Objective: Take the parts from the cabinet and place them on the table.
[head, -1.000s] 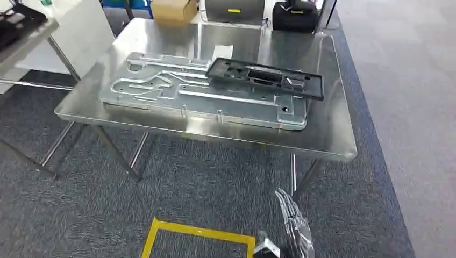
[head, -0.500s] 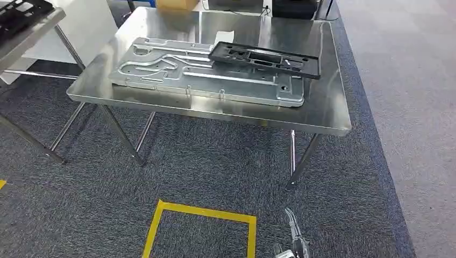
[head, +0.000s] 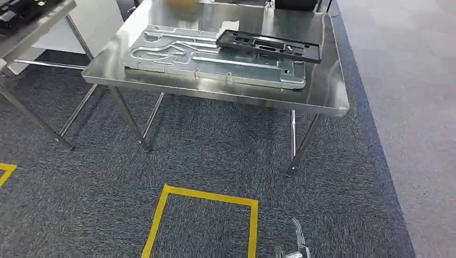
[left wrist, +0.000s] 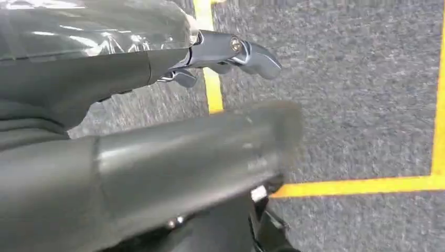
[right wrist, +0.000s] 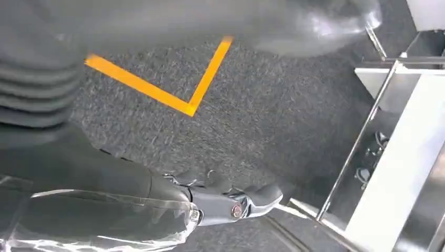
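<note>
1. While the steel counter (head: 322,99) is standing ahead on the grey carpet (head: 204,156), both parts are lying on its top, well apart from either robot hand.
2. The right robot hand (head: 297,247) is showing as a sliver at the lower edge of the head view, down by the carpet and well short of the counter's near edge.
3. In the right wrist view, the right robot hand (right wrist: 225,202) is hanging over the carpet with its fingers open and nothing held in them, a clear plastic wrap covering the wrist behind it.
4. In the left wrist view, the left robot hand (left wrist: 231,52) is hanging over the carpet too, fingers open and holding nothing; much of it is blurred.
5. The silver metal plate (head: 177,56) is lying flat, long and wide, with raised ribs and curved channels pressed into it.
6. The black plastic frame (head: 269,45) is resting on the plate's far right part, a narrow long piece with cut-out openings.
7. Yellow floor tape (head: 209,196) is marking a square outline on the carpet between the robot and the counter.
8. A second table (head: 32,27) is standing at the left, carrying a dark item I cannot identify.
</note>
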### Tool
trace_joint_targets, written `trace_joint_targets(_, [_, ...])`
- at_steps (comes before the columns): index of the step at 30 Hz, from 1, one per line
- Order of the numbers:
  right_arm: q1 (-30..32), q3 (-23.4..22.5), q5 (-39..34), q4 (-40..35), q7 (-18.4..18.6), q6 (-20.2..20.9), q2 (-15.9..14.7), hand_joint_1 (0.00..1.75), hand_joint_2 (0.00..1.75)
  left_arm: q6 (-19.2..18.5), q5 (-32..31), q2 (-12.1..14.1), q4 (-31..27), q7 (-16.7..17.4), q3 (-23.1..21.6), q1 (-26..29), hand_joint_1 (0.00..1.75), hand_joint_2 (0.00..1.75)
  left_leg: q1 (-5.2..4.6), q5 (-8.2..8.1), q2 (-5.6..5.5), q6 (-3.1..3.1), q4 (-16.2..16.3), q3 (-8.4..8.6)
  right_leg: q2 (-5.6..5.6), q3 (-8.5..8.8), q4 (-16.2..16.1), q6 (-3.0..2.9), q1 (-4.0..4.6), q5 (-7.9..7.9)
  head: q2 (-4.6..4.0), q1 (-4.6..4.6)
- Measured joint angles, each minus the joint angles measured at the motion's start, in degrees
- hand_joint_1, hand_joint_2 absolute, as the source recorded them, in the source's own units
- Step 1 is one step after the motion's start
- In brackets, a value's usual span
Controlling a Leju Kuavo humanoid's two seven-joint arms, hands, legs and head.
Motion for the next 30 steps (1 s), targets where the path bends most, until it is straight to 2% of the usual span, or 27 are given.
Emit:
trace_joint_targets(1, [0.0,-0.6,0.1,0.4,-0.2,0.0,0.2,0.00,1.75,0.0,0.0,-0.1,0.0,0.0,0.0,0.0,0.00,0.00,0.01,0.76,0.38,0.61,0.0,-0.61,0.30,-0.81,0.9,0.13,-0.28,-1.96,0.02,0.04])
trace_joint_targets(2, [0.0,-1.1,0.2,0.7,-0.3,0.1,0.5,0.00,1.75,0.0,0.0,-0.1,0.0,0.0,0.0,-0.1,0.00,0.00,-0.07,1.48,0.38,1.17,0.0,-1.53,0.35,-1.46,3.0,0.17,-0.27,-5.79,0.02,0.33])
trace_joint_targets(4, [-0.1,-2.3,0.0,1.2,-0.4,0.7,0.9,0.00,1.75,0.0,0.0,-0.1,0.0,0.0,0.0,-0.1,0.00,0.00,-0.36,2.63,0.40,1.50,0.0,-3.36,0.46,-3.13,10.8,0.49,-0.24,-12.56,0.00,0.59])
trace_joint_targets(5, [-0.1,-2.8,-0.4,1.4,-0.5,1.0,1.2,0.00,1.75,0.0,0.0,-0.2,0.0,0.1,-0.1,0.0,0.00,0.00,-0.56,3.30,0.42,1.59,0.1,-4.30,0.47,-3.76,14.6,0.59,-0.26,-13.70,0.02,0.57])
trace_joint_targets(6, [-0.1,-3.3,-0.6,1.6,-0.6,1.2,1.4,0.00,1.75,0.0,0.0,-0.2,0.0,0.2,-0.1,0.0,0.00,0.00,-0.68,3.85,0.50,1.57,0.2,-5.04,0.46,-3.79,16.8,0.56,-0.26,-12.82,0.02,0.57])
trace_joint_targets(7, [-0.1,-3.7,-0.8,1.9,-0.7,1.2,1.6,0.00,0.00,0.0,0.0,-0.2,0.0,0.3,-0.2,0.0,0.00,0.00,-0.83,4.40,0.60,1.53,0.3,-5.83,0.47,-3.08,17.2,0.44,-0.24,-10.49,0.02,0.57])
trace_joint_targets(8, [-0.1,-4.1,-0.9,2.1,-1.0,1.3,1.7,0.00,0.00,0.0,0.1,-0.2,0.0,0.6,-0.2,0.0,0.00,0.00,-0.97,4.97,0.73,1.49,0.4,-6.59,0.46,-1.27,15.5,0.20,-0.23,-7.78,0.02,0.57])
trace_joint_targets(9, [-0.1,-4.4,-0.8,2.2,-1.3,1.3,1.9,0.00,0.00,0.0,0.3,-0.2,0.0,1.0,-0.2,0.0,0.00,0.00,-1.05,5.44,0.94,1.39,0.5,-7.23,0.39,1.81,11.6,-0.14,-0.14,-6.14,0.02,0.54])
trace_joint_targets(10, [-0.1,-4.8,-0.6,2.3,-1.6,1.3,2.1,0.00,0.00,0.0,0.4,-0.3,0.0,1.5,-0.2,0.0,0.00,0.00,-1.10,5.79,1.03,1.28,0.7,-7.59,-0.14,5.62,6.4,-0.56,0.12,-6.01,0.02,0.57])
trace_joint_targets(11, [-0.2,-5.1,-0.4,2.3,-1.8,1.2,2.4,0.00,0.00,0.0,0.5,-0.4,0.0,1.8,-0.2,0.1,0.00,0.00,-1.23,6.00,1.37,1.06,0.9,-7.67,-2.16,9.97,0.6,-1.11,0.57,-7.87,0.02,0.54])
trace_joint_targets(12, [-0.5,-5.4,-0.3,2.4,-2.1,1.3,2.7,0.00,0.00,0.1,0.5,-0.5,0.0,2.1,-0.2,0.2,0.00,0.00,-1.38,6.14,1.53,0.80,1.3,-7.82,-2.57,11.93,-2.9,-1.39,0.92,-9.00,0.02,0.74])
trace_joint_targets(14, [-0.6,-6.3,-0.2,2.5,-2.3,1.7,3.5,0.00,0.00,0.3,0.7,-0.5,0.0,2.6,-0.2,0.2,0.00,0.00,-1.13,6.66,2.60,0.03,1.3,-7.84,-1.63,11.29,-3.2,-1.89,0.98,-9.19,0.02,0.70])
trace_joint_targets(15, [-0.4,-6.8,-0.1,2.6,-2.3,1.9,3.8,0.00,0.00,0.3,0.9,-0.5,0.0,2.6,-0.2,0.2,0.00,0.00,-1.07,6.91,3.00,-0.36,1.2,-7.81,-1.17,11.07,-3.3,-2.38,1.07,-8.83,0.02,0.70])
trace_joint_targets(16, [-0.3,-7.1,-0.1,2.7,-2.3,1.9,4.0,0.00,0.00,0.4,1.0,-0.5,0.0,2.6,-0.2,0.2,0.00,0.00,-1.12,6.78,2.93,-0.78,1.5,-8.13,-0.85,10.89,-3.8,-2.92,0.60,-7.99,0.02,0.78])
trace_joint_targets(17, [-0.2,-7.4,0.2,2.8,-2.4,2.2,4.3,0.00,0.00,0.5,1.0,-0.5,0.0,2.8,-0.2,0.2,0.00,0.00,-0.89,4.93,1.71,-1.37,2.9,-8.69,-0.58,10.48,-3.8,-3.18,0.62,-7.61,0.02,0.53])
trace_joint_targets(18, [-0.2,-7.6,0.3,2.9,-2.4,2.5,4.6,0.00,0.00,0.8,1.1,-0.5,0.0,3.0,-0.2,0.3,0.00,0.00,-0.72,1.81,0.93,-1.67,6.1,-9.75,-0.19,9.98,-3.7,-3.60,0.62,-7.25,0.02,0.30])
trace_joint_targets(20, [-0.1,-8.8,0.7,3.1,-2.6,3.8,5.4,0.00,0.00,1.3,1.2,-0.5,0.0,3.2,-0.2,0.3,0.00,0.00,-0.44,-3.55,0.42,-2.15,15.5,-12.78,0.57,9.02,-3.4,-3.64,0.71,-6.68,0.02,0.33])
trace_joint_targets(21, [0.0,-9.4,0.8,3.2,-2.6,4.1,5.7,0.00,0.00,1.4,1.2,-0.5,0.0,3.3,-0.2,0.3,0.00,0.00,-0.42,-4.45,0.42,-2.30,18.7,-13.62,1.00,8.46,-3.0,-3.56,0.71,-6.51,0.02,0.26])
trace_joint_targets(22, [0.1,-9.9,0.9,3.3,-2.7,4.5,5.8,0.00,0.00,1.4,1.2,-0.5,0.0,3.4,-0.2,0.3,0.00,0.00,-0.35,-3.91,0.40,-2.34,19.0,-13.21,1.50,8.01,-2.7,-3.45,0.69,-6.42,0.02,0.24])
trace_joint_targets(23, [0.2,-10.6,1.1,3.5,-2.8,5.1,6.1,0.00,0.00,1.5,1.2,-0.5,0.0,3.5,-0.2,0.4,0.00,0.00,-0.22,-2.38,0.36,-2.36,16.8,-11.61,1.90,7.71,-2.3,-3.39,0.66,-6.38,0.00,0.28])
trace_joint_targets(24, [0.2,-11.1,1.3,3.5,-3.0,5.5,6.4,0.00,0.00,1.5,1.2,-0.5,0.1,3.6,-0.2,0.4,0.00,0.00,-0.13,-0.28,0.21,-2.30,12.7,-8.98,2.47,7.47,-2.0,-3.33,0.66,-6.36,0.02,0.24])
trace_joint_targets(25, [0.2,-11.7,1.6,3.6,-3.2,6.1,6.8,0.00,0.00,1.7,1.3,-0.5,0.1,3.7,-0.3,0.4,0.00,0.00,0.00,2.03,-0.62,-2.11,6.9,-5.51,3.07,7.27,-1.6,-3.21,0.64,-6.41,0.02,0.26])
trace_joint_targets(26, [0.2,-12.2,1.9,3.6,-3.3,6.5,7.1,0.00,0.00,1.9,1.4,-0.5,0.1,3.8,-0.3,0.4,0.00,0.00,0.10,1.90,-2.80,-1.68,2.6,-3.35,3.53,6.95,-1.3,-3.07,0.51,-6.45,0.02,0.26])
trace_joint_targets(27, [0.1,-12.7,2.3,3.6,-3.3,6.9,7.5,0.00,0.00,2.0,1.6,-0.4,0.2,3.9,-0.3,0.5,0.00,0.00,0.07,1.70,-4.17,-1.42,1.9,-2.48,4.01,6.42,-1.0,-2.57,0.71,-6.31,0.02,0.35])
trace_joint_targets(30, [0.1,-13.9,3.0,3.6,-3.5,8.0,8.4,0.00,0.00,2.0,1.8,-0.4,0.3,4.1,-0.3,0.4,0.00,0.00,-0.21,1.68,-2.74,-0.85,1.6,-2.90,5.45,6.00,-1.2,-1.48,0.44,-5.66,0.02,0.22])
